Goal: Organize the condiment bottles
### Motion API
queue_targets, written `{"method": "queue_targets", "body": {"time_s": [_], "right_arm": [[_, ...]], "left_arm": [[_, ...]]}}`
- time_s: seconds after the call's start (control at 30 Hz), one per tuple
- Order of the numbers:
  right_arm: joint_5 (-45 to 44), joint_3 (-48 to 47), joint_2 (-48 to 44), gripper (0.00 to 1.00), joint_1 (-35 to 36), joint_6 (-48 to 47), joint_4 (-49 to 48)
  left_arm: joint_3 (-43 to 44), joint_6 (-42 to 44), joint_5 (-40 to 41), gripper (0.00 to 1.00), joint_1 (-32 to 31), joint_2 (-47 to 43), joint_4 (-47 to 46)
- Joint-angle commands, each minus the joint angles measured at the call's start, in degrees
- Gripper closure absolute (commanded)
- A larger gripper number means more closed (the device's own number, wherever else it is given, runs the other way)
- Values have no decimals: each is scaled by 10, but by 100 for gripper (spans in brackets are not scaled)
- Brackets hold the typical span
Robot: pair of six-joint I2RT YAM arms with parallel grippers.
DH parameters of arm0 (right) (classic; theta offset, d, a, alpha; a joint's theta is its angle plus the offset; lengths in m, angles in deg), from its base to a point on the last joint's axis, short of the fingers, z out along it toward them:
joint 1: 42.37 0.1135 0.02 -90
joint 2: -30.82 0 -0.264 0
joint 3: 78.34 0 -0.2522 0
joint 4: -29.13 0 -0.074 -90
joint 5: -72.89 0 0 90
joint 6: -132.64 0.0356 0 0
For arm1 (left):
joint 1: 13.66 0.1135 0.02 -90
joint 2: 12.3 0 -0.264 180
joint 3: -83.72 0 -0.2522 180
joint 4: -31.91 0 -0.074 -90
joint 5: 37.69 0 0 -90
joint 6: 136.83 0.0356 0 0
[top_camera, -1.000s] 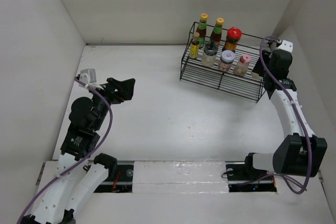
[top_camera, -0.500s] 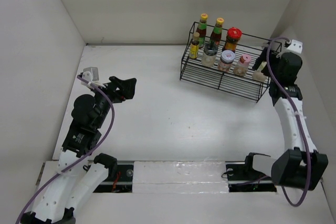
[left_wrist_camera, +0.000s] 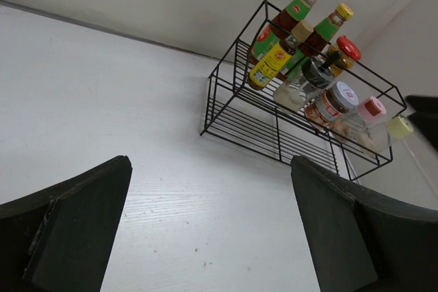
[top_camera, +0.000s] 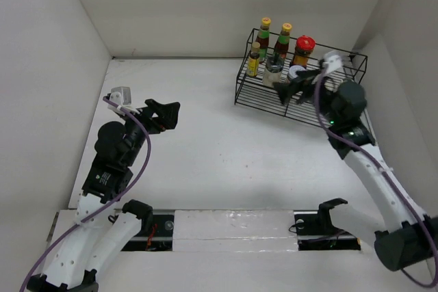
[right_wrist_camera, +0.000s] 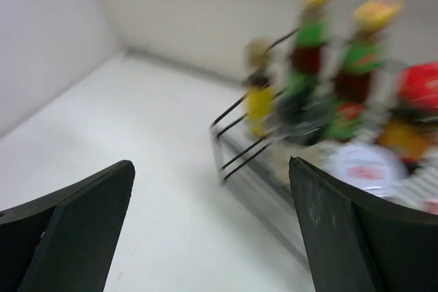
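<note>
The condiment bottles stand in a black wire rack (top_camera: 263,94) at the back right. In the left wrist view I see two tall green-red bottles (left_wrist_camera: 301,6), a red-lidded jar (left_wrist_camera: 345,49), a small yellow bottle (left_wrist_camera: 272,61), a grey-topped grinder (left_wrist_camera: 313,73), a white-lidded jar (left_wrist_camera: 337,99), a pink-capped one (left_wrist_camera: 371,109) and a cream one (left_wrist_camera: 399,126) at the rack's right end. My right gripper (top_camera: 292,85) is open and empty in front of the rack's middle, hiding the pink and cream ones from above; its own view (right_wrist_camera: 212,169) is blurred. My left gripper (top_camera: 168,115) is open and empty over the left of the table (left_wrist_camera: 209,169).
White walls close the table at the back, left and right. The rack (left_wrist_camera: 274,124) sits close to the right wall. A purple cable runs along each arm.
My right arm has swung from the rack's right end to the left and now hangs in front of the rack's middle. The left arm has barely moved.
</note>
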Motion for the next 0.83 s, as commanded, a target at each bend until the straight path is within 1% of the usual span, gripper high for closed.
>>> {"method": "queue_targets", "body": {"time_s": [0.0,0.03,0.07,0.1,0.2,0.27,0.4,0.63,0.7,0.73,0.77,0.8], "right_arm": [[47,58,61,0,85,-23,-19],[31,70,74,0,108,-23,-28],[25,97,86,0,151,-23,-39],[19,107,112,0,170,-23,-63],[-3,135,144,0,231,-16,-87],[-23,157,162,0,267,-3,-142],[-53,163,169,0,303,-3,-149],[-73,157,201,0,333,-15,-149],[-79,157,201,0,339,-15,-149],[-84,157,201,0,345,-15,-156],[-84,157,201,0,345,-15,-156],[-84,157,201,0,350,-15,-156]], "left_arm": [[3,9,-3,1,-2,3,-26],[3,4,-3,1,-2,-3,-26],[-3,4,4,1,4,-4,-26],[-3,-2,4,1,4,-4,-26],[-8,-2,18,1,4,-9,-31],[0,-2,32,1,4,-9,-24],[5,-2,43,1,4,-19,-24],[5,-2,49,1,4,-35,-18],[-4,11,22,3,4,-41,-31],[-12,18,-5,3,4,-41,-41],[-19,18,-5,0,4,-57,-49],[-32,12,-5,0,4,-57,-56]]}}
